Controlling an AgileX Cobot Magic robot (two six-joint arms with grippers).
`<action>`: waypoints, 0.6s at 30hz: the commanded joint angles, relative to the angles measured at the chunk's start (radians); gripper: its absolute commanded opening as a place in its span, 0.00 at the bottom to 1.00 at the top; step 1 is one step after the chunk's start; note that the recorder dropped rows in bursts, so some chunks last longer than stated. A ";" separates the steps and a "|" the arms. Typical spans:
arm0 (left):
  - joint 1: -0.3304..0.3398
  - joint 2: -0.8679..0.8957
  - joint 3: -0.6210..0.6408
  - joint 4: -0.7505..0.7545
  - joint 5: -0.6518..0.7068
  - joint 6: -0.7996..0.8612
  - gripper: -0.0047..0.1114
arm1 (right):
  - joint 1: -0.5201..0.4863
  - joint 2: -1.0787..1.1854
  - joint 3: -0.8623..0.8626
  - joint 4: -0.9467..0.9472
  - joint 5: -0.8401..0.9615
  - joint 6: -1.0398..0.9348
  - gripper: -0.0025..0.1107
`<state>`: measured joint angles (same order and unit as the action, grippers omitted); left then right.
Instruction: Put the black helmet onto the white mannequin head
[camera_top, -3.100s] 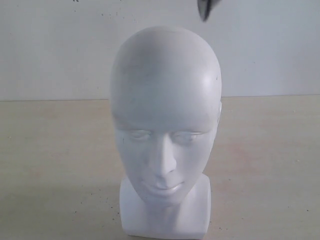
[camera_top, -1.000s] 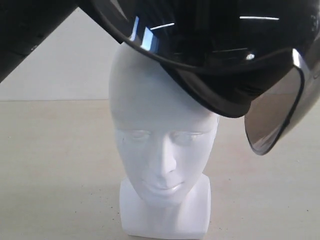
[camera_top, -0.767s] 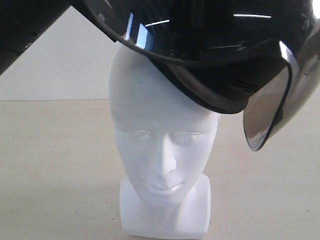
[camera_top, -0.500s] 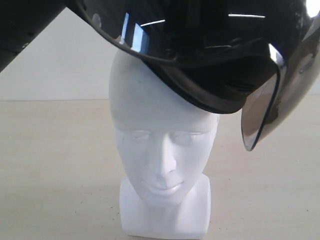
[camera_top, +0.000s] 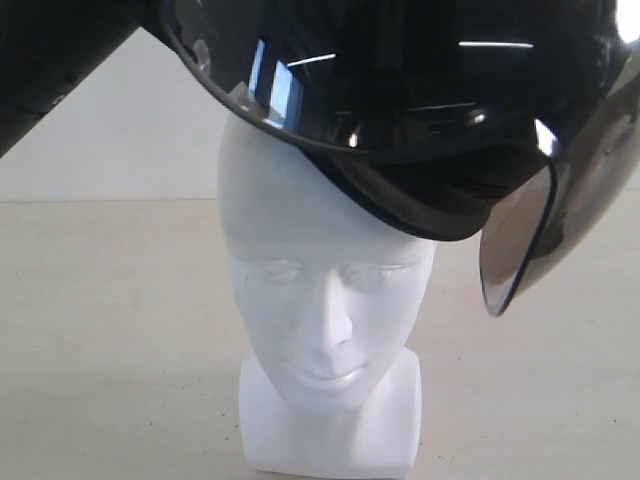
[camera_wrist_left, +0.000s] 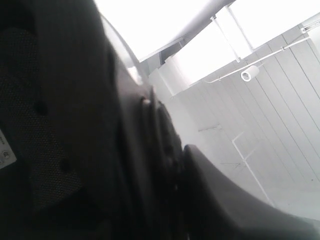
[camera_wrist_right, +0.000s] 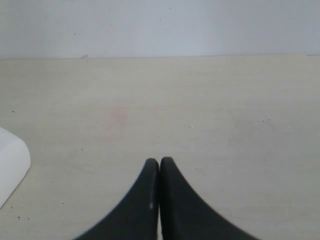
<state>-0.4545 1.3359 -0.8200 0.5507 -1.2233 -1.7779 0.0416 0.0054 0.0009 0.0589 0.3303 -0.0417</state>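
The white mannequin head (camera_top: 320, 290) stands upright on the table, facing the exterior camera. The black helmet (camera_top: 420, 90) hangs tilted over its crown, covering the top and the head's right-hand side, with the smoky visor (camera_top: 515, 250) dangling off to the right. A black arm (camera_top: 50, 50) comes in from the upper left. In the left wrist view my left gripper (camera_wrist_left: 175, 160) is shut on the helmet's edge (camera_wrist_left: 145, 140), one dark finger (camera_wrist_left: 215, 185) pressed against it beside the padded lining (camera_wrist_left: 45, 125). My right gripper (camera_wrist_right: 159, 163) is shut and empty, low over the table.
The beige table (camera_top: 110, 330) stretches around the head to a pale wall (camera_top: 120, 130) behind. In the right wrist view a white rounded corner (camera_wrist_right: 11, 162), apparently the mannequin's base, lies off to one side of the fingers.
Three seconds ago the head was bare. Over the last second the helmet has sunk slightly onto the crown and the visor's lower edge has swung left, towards the head.
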 joint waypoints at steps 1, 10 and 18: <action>0.015 -0.003 -0.006 -0.012 0.002 0.057 0.08 | -0.002 -0.005 -0.001 -0.004 -0.008 -0.001 0.02; 0.015 -0.007 -0.006 -0.016 0.002 0.070 0.08 | -0.002 -0.005 -0.001 -0.004 -0.008 -0.001 0.02; 0.015 0.014 -0.008 -0.015 0.002 0.097 0.08 | -0.002 -0.005 -0.001 -0.004 -0.008 -0.001 0.02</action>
<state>-0.4545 1.3546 -0.8200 0.5789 -1.2318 -1.7446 0.0416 0.0054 0.0009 0.0589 0.3303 -0.0417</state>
